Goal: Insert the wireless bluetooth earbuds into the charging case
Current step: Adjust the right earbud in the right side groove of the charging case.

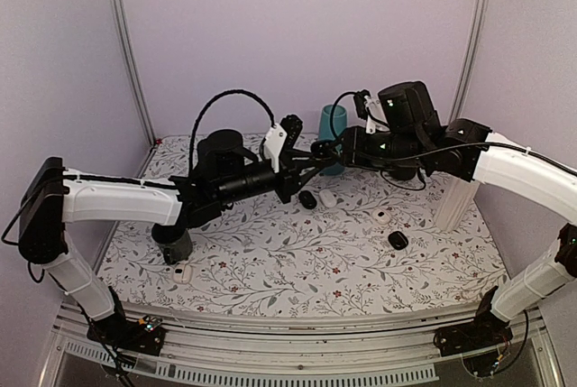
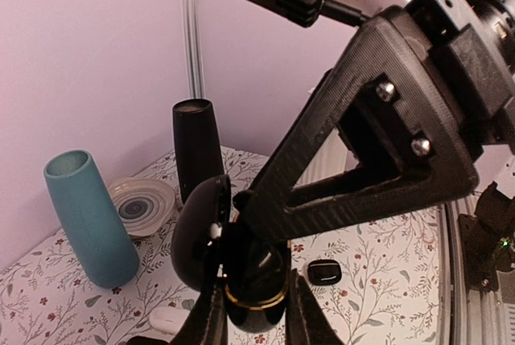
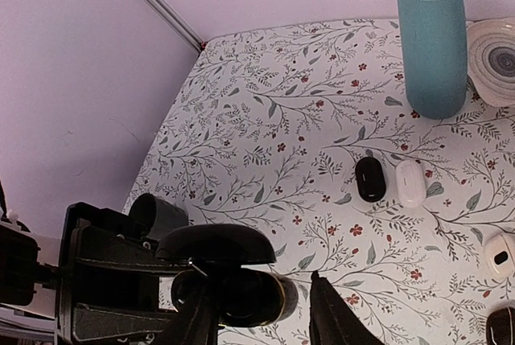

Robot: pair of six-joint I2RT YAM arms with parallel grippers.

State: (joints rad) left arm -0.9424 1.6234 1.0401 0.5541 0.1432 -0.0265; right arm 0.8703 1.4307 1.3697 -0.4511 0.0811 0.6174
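Observation:
The charging case point(image 2: 251, 295) is black with a gold rim, and its hinged lid point(image 2: 195, 232) stands open. My left gripper point(image 2: 256, 290) is shut on its body and holds it in the air above the table's middle point(image 1: 312, 161). My right gripper point(image 3: 257, 297) is open. One of its fingers point(image 2: 322, 160) reaches down to the case's open mouth, and the other finger point(image 3: 334, 317) stands clear beside it. The case also shows in the right wrist view point(image 3: 245, 297). The case's inside is dark, and I cannot make out any earbud.
On the table are a teal vase point(image 1: 332, 125), a slim black pod point(image 1: 308, 198), a white pod point(image 1: 327, 198), an open white pod point(image 1: 382, 216), a small black rounded case point(image 1: 398, 240) and a dark cup point(image 1: 176, 244). A black vase point(image 2: 197, 148) and a striped bowl point(image 2: 141, 204) stand at the back.

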